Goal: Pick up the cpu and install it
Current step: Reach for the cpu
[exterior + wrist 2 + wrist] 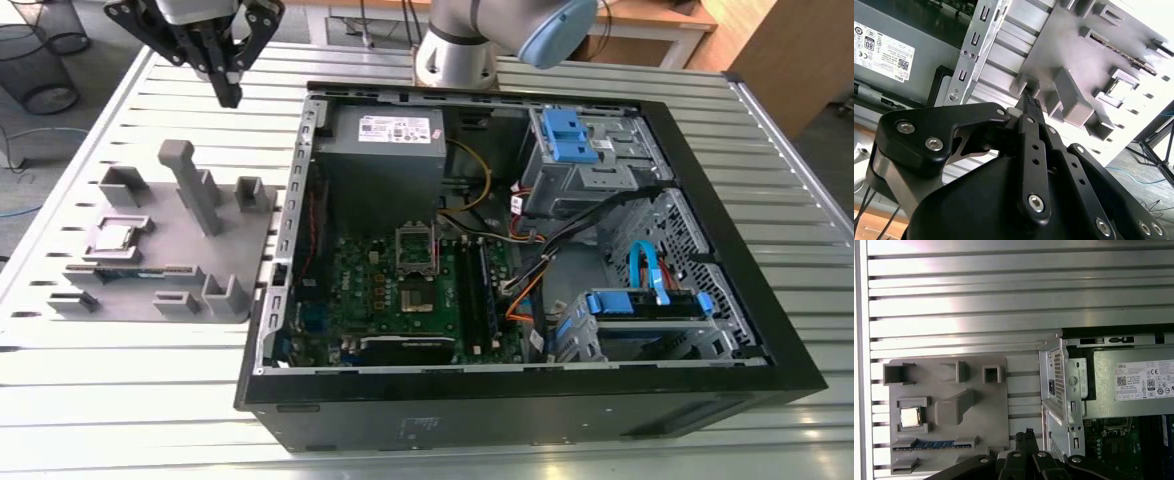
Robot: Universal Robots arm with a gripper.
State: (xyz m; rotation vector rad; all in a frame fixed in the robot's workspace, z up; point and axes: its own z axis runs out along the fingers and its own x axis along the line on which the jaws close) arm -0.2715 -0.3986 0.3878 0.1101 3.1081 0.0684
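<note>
The cpu [114,237] is a small silver square lying flat in a pocket of the grey holder plate [240,250], on the exterior view's left of the open computer case. The first wrist view shows the cpu [910,417] in its pocket. My gripper [230,95] hangs above the table beyond the holder plate, well clear of the cpu, its black fingers [1024,440] pressed together and holding nothing. The motherboard's socket [416,250] lies inside the case, below the power supply.
The black case [694,170] lies on its side on a ribbed metal table [120,400]. A grey post [194,185] and several blocks rise from the holder plate. A memory stick [936,444] rests in a slot near the cpu. Cables and blue drive brackets [567,135] fill the case's right side.
</note>
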